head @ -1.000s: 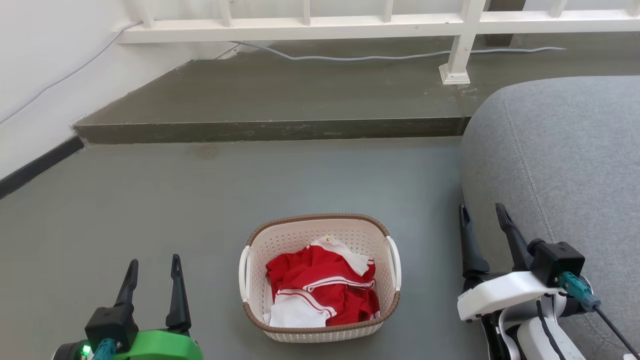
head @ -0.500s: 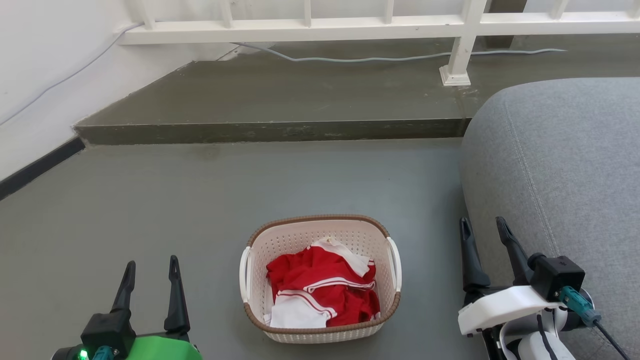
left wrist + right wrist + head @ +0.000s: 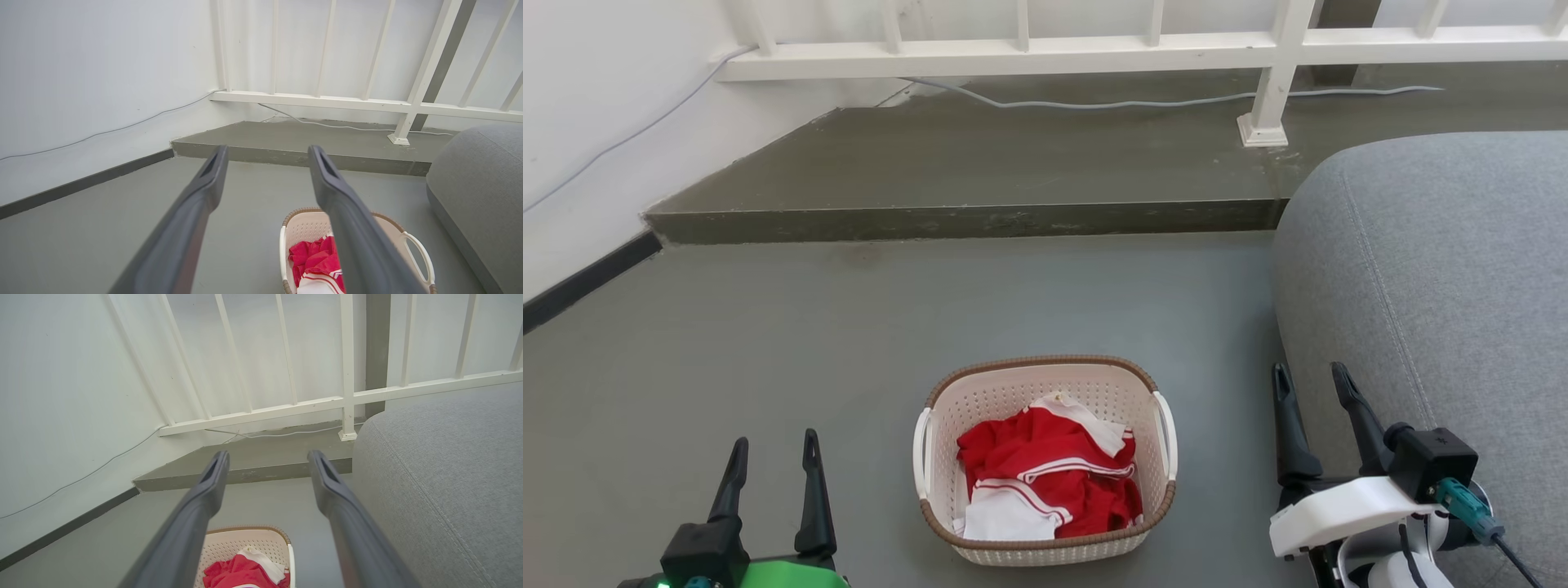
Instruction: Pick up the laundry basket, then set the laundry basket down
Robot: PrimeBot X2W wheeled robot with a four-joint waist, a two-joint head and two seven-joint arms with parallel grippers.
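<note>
The laundry basket stands on the grey floor near the bottom middle of the head view, cream with a brown rim and white side handles, holding red and white clothes. My left gripper is open, low at the left and well clear of the basket. To the basket's right, my right gripper is open too, close to the grey cushion. In the left wrist view the basket lies below the open gripper. The right wrist view has the basket under the open gripper.
A large grey cushion fills the right side. A raised step crosses the floor behind the basket, with a white railing and a cable on it. A white wall with a dark skirting runs along the left.
The head camera has tipped slightly, shifting the whole picture down. Both grippers sit a little lower in view. The basket stays put on the floor.
</note>
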